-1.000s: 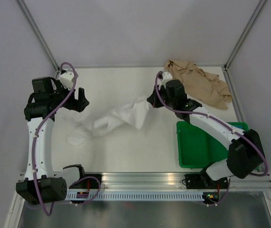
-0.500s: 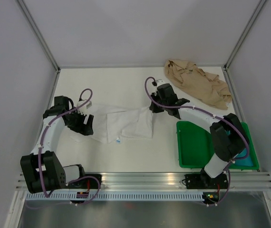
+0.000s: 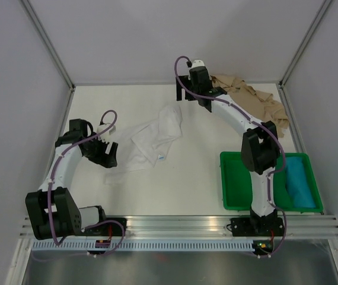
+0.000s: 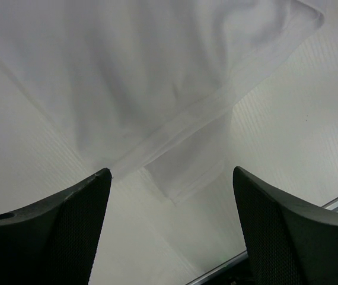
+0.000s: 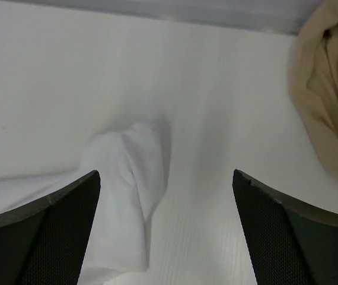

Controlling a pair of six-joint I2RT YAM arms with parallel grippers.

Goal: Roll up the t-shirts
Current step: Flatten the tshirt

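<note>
The left gripper (image 4: 170, 171) has its jaws apart and empty, with the white shirt (image 3: 151, 141) lying just ahead of its fingertips, one hem between them. The right gripper (image 5: 165, 173) is spread wide and holds nothing. The shirt's bunched end lies ahead nearer its left finger, and the tan shirt (image 5: 329, 89) lies beyond its right.

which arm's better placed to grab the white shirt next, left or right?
Left, likely. The left gripper is open, with a hem corner of the white t-shirt just ahead between its jaws. The right gripper, also open, looks farther from the cloth, whose bunched end lies toward one finger.
</note>
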